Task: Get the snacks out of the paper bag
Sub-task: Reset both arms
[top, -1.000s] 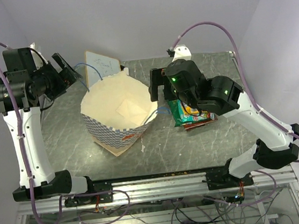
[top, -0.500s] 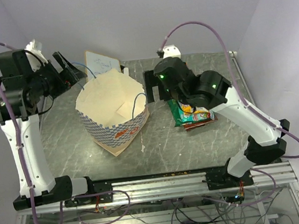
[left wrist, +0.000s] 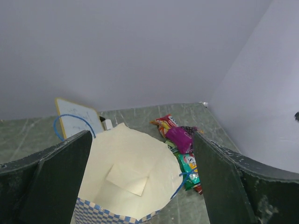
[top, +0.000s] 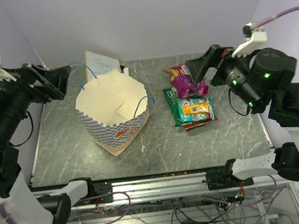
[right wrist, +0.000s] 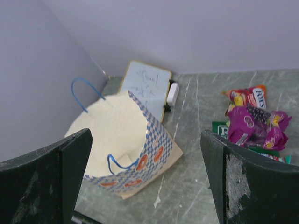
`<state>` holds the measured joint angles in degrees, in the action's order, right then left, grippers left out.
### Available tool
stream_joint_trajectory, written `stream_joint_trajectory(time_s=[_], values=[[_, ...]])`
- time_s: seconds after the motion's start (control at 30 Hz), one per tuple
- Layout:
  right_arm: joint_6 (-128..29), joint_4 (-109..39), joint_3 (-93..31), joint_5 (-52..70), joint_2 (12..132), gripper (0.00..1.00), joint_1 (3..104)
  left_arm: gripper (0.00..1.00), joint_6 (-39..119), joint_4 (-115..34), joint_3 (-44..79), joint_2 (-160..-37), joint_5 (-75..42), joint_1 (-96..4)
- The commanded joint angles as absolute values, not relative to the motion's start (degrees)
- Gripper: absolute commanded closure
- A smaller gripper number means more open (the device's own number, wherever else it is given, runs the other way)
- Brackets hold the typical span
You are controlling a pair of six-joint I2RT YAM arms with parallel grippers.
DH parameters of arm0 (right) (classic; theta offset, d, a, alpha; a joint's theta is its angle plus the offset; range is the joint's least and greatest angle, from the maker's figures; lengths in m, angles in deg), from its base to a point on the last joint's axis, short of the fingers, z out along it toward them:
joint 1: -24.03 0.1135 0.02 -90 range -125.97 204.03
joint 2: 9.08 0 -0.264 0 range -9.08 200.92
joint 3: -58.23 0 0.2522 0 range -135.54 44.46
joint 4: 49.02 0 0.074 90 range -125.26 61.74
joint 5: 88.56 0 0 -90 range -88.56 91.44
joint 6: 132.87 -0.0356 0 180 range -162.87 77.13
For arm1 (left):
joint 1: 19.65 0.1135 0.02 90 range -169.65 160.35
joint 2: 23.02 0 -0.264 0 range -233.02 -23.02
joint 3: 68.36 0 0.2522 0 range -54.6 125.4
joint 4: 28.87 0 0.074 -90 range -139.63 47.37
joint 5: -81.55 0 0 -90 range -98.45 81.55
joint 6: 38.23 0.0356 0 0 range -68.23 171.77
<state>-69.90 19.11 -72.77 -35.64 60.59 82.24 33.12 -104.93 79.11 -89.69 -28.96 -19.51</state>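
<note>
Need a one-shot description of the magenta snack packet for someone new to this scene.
Find the big blue-checkered paper bag; a snack pile lies to its right. The magenta packet sits on top at the pile's far end, the only purple one, crumpled, between an orange-red packet and a flat green packet.

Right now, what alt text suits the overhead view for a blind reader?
An open cream paper bag with blue-and-white checkered outside stands on a grey marbled table, no packets visible inside. Glossy snack packets, magenta on top, lie piled to its right. The left gripper and right gripper hang open above.
</note>
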Motion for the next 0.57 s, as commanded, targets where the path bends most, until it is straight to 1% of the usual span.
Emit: stream_joint_trajectory(time_s=[0.0, 0.1, 0.23, 0.37, 0.47, 0.53], values=[[-67.95, 17.20, -75.31, -40.22, 61.72, 0.00, 82.05, 0.01, 40.25, -106.92, 80.48, -91.02, -17.21, -26.81], [-67.80, 18.34, -76.88, -41.11, 62.92, 0.00, 82.04, 0.02, 42.40, -108.27, 80.41, -90.35, -11.50, -32.36], [-67.99, 20.26, -78.32, -42.91, 64.52, 0.00, 82.07, 0.02, 43.68, -109.61, 80.74, -89.95, -8.21, -37.53], [-67.96, 19.77, -78.40, -43.27, 64.73, 0.00, 82.04, 0.02, 42.31, -108.78, 79.73, -89.50, -7.51, -38.28], [-66.67, 18.05, -75.86, -42.67, 63.55, 0.00, 82.10, 0.02, 39.71, -105.09, 75.49, -87.59, -7.02, -38.28], [-67.47, 18.41, -76.54, -43.66, 63.94, 0.00, 82.09, 0.02, 37.90, -102.50, 72.85, -86.33, -6.97, -38.28]])
